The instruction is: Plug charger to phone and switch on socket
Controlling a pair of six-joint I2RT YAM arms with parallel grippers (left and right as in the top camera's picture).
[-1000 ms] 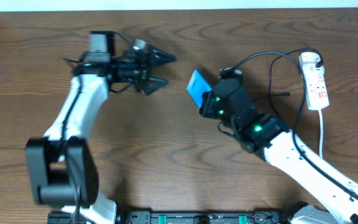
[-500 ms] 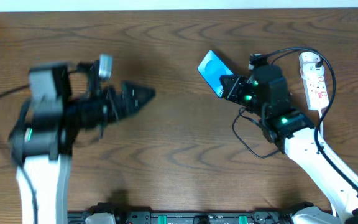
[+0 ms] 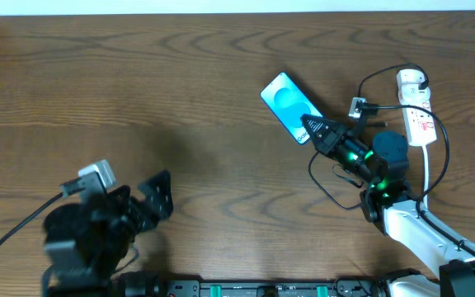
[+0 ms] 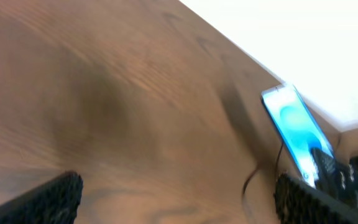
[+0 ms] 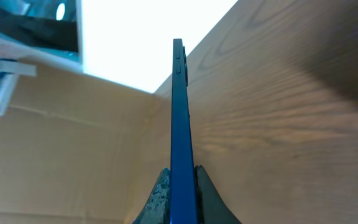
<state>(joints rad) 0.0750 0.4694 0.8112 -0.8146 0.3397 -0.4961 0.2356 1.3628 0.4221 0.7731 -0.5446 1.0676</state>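
Phone (image 3: 287,106) edge-on, lower end between right gripper (image 3: 310,125) fingertips.

We see the overhead view lit brightly and evenly from above. The tabletop (image 3: 221,99) shows crisp grain, one faint broad shadow left of centre and a blown-out white strip along the top edge. The left arm (image 3: 85,243) smears with motion blur. The left wrist view is soft throughout, its upper right corner washed out white and the phone (image 4: 297,134) a hazy blue glow. In the right wrist view the phone's edge is fairly sharp against overexposed white.
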